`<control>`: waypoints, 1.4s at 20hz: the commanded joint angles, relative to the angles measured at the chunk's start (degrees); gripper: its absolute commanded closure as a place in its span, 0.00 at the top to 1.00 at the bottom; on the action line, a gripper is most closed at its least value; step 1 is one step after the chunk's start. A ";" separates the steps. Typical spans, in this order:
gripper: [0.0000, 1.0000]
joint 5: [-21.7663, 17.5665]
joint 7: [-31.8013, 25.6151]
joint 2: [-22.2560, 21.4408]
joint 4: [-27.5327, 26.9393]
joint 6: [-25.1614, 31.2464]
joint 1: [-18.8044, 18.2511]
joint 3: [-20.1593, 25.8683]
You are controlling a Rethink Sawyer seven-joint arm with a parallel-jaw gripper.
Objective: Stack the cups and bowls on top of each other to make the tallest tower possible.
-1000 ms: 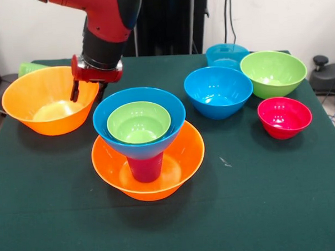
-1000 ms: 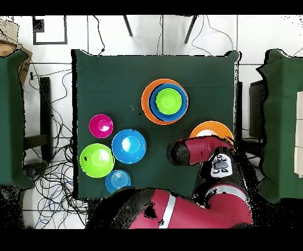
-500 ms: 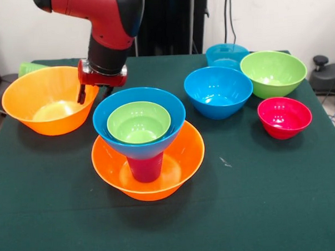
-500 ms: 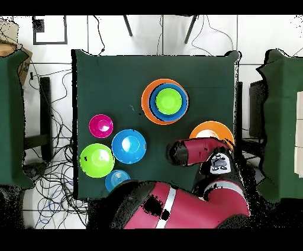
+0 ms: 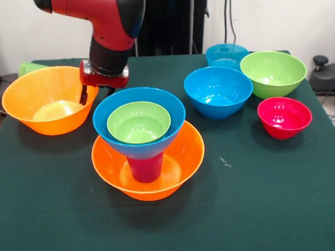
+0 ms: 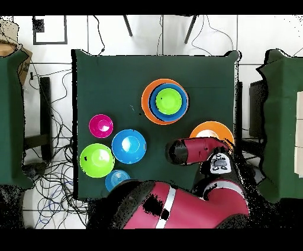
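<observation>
Pincer (image 5: 95, 96) between loose orange bowl (image 5: 48, 100) and tower (image 5: 143, 143) — empty, fingers spread apart.

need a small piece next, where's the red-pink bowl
Front view: the red-pink bowl sits at the table's right side, just below the lime green bowl.

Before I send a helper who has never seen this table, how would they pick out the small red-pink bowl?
Start from the tower in the front view, then look to the picture's right, past the loose blue bowl. The small red-pink bowl sits alone on the green cloth, nearer the camera than the big lime green bowl. It is the smallest loose bowl and the only red-pink one.
</observation>
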 commanded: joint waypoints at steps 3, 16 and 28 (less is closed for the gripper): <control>1.00 1.51 5.70 -1.04 4.16 -0.52 -0.25 5.23; 1.00 1.21 7.40 1.31 4.56 -2.25 0.50 4.11; 1.00 0.89 6.38 1.25 4.89 -1.71 0.12 4.59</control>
